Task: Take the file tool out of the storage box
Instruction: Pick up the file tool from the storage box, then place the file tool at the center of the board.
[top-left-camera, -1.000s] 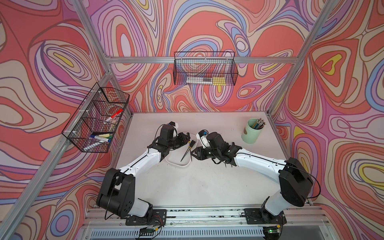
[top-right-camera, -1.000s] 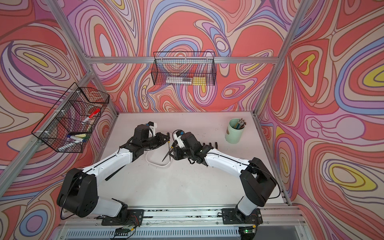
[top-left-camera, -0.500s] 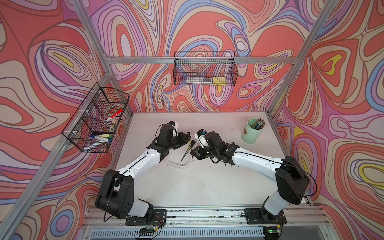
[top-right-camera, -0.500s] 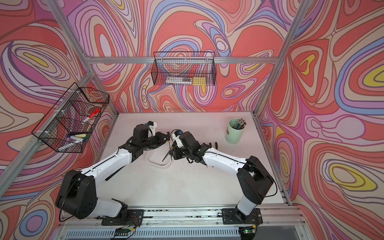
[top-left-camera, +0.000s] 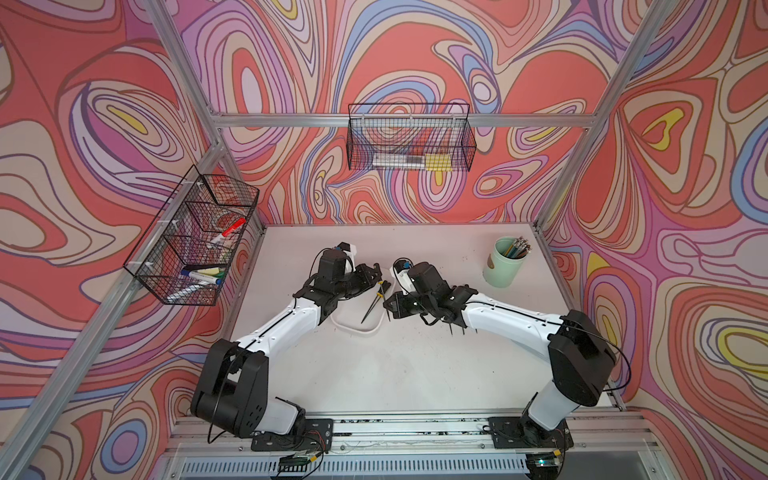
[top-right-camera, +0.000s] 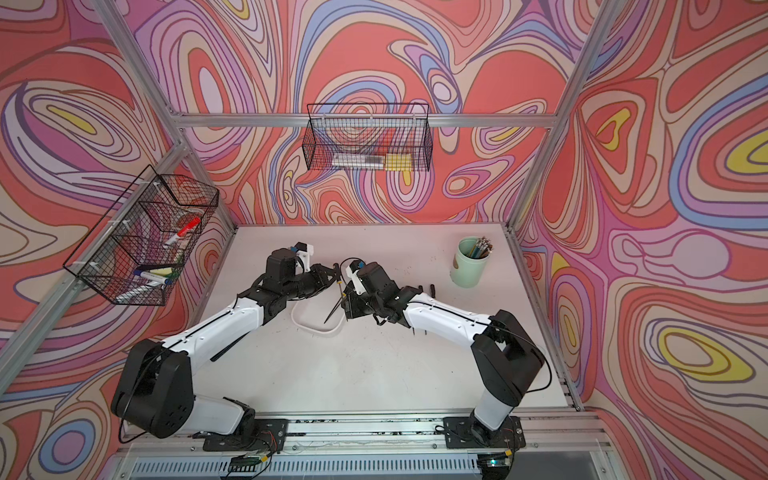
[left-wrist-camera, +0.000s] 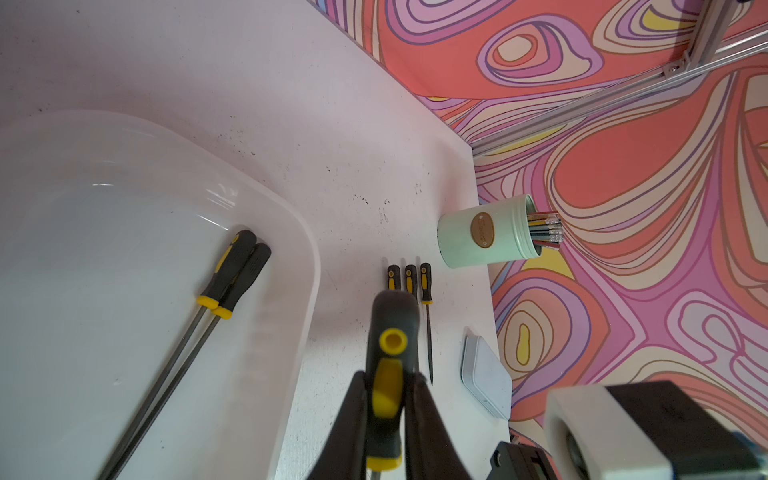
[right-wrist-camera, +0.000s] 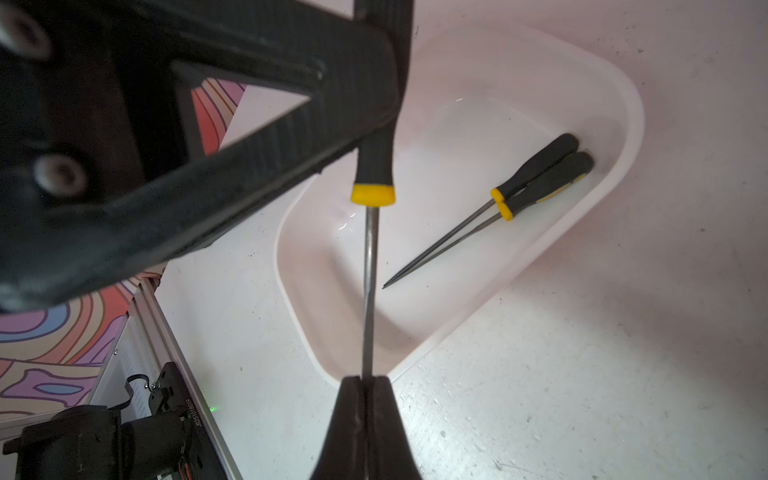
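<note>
From my seat, the left gripper (left-wrist-camera: 386, 380) and right gripper (right-wrist-camera: 365, 386) met over the middle of the table (top-left-camera: 395, 365), and in both top views their black bodies covered much of the box (top-left-camera: 357, 328). A mint cup (left-wrist-camera: 469, 237) of pencils stood well off to the right. Three small files (left-wrist-camera: 409, 282) lay side by side on the table near it, and a flat white tin (left-wrist-camera: 484, 376) lay close by. Two wire baskets (top-left-camera: 409, 141) hung on the walls. In the right wrist view the left gripper's dark frame hid the top of the handle.

The file (right-wrist-camera: 368, 270) was up in the air, crossing one corner of the box. It had a black handle, a yellow collar and a thin grey shaft. The left fingers (left-wrist-camera: 353, 415) pinched its handle, and the right fingers (right-wrist-camera: 386, 415) were pressed together on its shaft. Two more files (right-wrist-camera: 536, 174) lay together inside the shallow white box, against its far wall.
</note>
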